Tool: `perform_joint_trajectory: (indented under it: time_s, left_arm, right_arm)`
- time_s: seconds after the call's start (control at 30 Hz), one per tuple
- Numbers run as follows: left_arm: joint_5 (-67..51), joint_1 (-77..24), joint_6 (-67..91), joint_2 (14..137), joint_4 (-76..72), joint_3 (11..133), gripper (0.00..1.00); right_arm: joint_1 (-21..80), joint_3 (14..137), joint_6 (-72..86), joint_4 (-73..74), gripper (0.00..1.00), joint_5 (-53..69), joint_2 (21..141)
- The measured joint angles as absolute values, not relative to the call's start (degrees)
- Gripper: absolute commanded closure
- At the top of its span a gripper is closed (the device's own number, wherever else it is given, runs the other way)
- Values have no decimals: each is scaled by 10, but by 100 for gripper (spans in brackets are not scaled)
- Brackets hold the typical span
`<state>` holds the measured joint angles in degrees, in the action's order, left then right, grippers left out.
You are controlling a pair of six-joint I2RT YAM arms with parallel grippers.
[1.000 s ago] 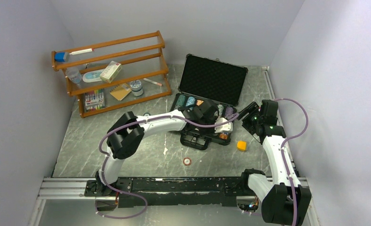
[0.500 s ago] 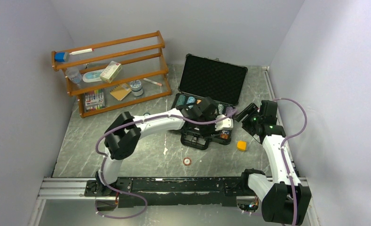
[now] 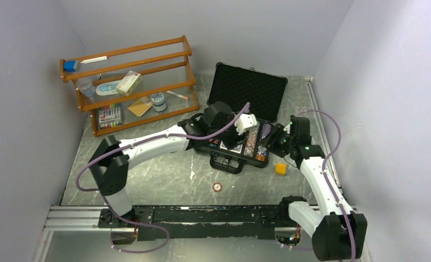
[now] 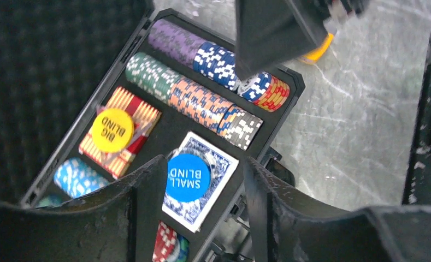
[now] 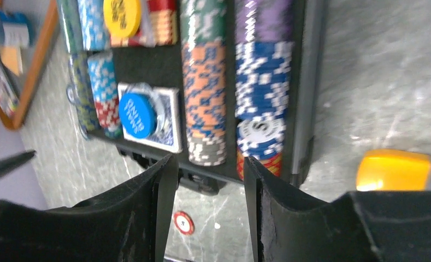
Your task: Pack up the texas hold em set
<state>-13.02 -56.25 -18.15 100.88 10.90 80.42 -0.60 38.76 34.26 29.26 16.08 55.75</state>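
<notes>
We are finding the case point(image 3: 248, 91) lying open at mid-table point(image 3: 147, 180), lid raised toward the far wall. Its chip rows point(image 4: 202, 103) are running lengthwise from the lid side to the near side. One loose chip point(image 3: 217, 187) is lying flat on the table, apart from the case and toward the arm bases.

The left gripper point(image 4: 202, 164) is hovering over the tray and the right gripper point(image 5: 208, 164) at its right end. Both are standing released, grasping nothing. The chip is showing below the right gripper's gap. We are judging neither arm clearly nearer.

The yellow button point(image 4: 112, 129) is reading "BIG BLIND" and the blue button point(image 4: 188, 173) "SMALL BLIND".
</notes>
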Motion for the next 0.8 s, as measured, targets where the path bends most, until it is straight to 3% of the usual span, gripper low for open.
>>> perform_joint_trajectory:
  time_s: [0.27, 0.33, 0.6, 0.8]
  left_arm:
    - [-1, -553, -20, 848, 24, 650, 28]
    - [44, -552, 11, 800, 22, 619, 19]
    - [197, -549, 111, 635, 102, 590, 17]
    - [256, -549, 149, 519, 154, 562, 17]
  right_arm:
    - [188, 389, 361, 299, 42, 77, 580]
    - [235, 393, 367, 307, 39, 50, 593]
    - [443, 445, 404, 353, 24, -62, 671]
    - [562, 507, 425, 372, 19, -109, 771]
